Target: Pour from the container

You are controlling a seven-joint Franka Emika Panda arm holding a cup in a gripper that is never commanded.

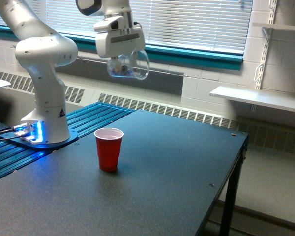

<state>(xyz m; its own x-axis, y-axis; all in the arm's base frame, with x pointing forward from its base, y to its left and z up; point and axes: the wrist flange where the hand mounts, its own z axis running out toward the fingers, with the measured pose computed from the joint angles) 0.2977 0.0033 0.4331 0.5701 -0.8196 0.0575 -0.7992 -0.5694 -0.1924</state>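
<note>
**Exterior view: pour not begun**

Red cup [108, 149] stands empty on the table [152, 187]. Well above it, slightly right, the gripper [123, 58] is clamped on the clear jar [129, 66], bits inside. Lowering and tipping remain.

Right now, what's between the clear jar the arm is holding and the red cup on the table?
Nothing: the exterior view shows only open air between the clear jar and the red cup below it.
</note>
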